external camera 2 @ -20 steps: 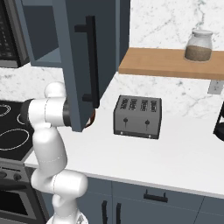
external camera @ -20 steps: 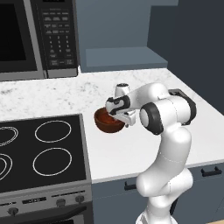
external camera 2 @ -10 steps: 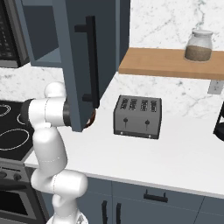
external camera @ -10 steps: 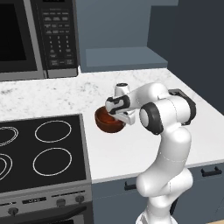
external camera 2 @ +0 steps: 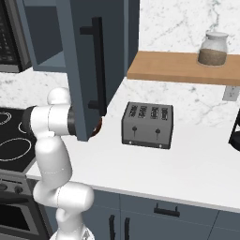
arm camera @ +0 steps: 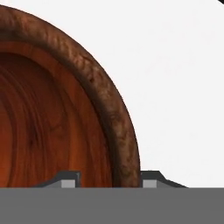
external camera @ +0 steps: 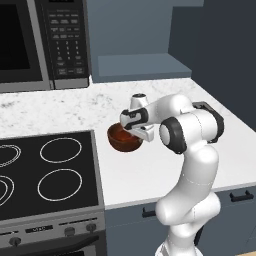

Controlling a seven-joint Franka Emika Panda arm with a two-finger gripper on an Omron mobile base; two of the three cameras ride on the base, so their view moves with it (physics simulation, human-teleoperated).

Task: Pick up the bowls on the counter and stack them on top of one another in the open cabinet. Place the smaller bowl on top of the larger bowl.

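A white robot arm's gripper [external camera: 138, 131] straddles the rim of a brown wooden bowl [external camera: 124, 138] on the white marble tabletop [external camera: 210, 150], just right of the black stovetop [external camera: 47, 172]. In the hand view, the jaws stand one on each side of the bowl's [arm camera: 65, 109] rough rim, at 6 o'clock in that picture; whether they pinch it cannot be told. The bowl sits at 11 o'clock from the arm's base in the left base view. Behind it at 12 o'clock is the open cabinet [external camera: 142, 65], with the microwave [external camera: 42, 45] at 11 o'clock. A toaster [external camera 2: 147, 124] stands further along the tabletop.
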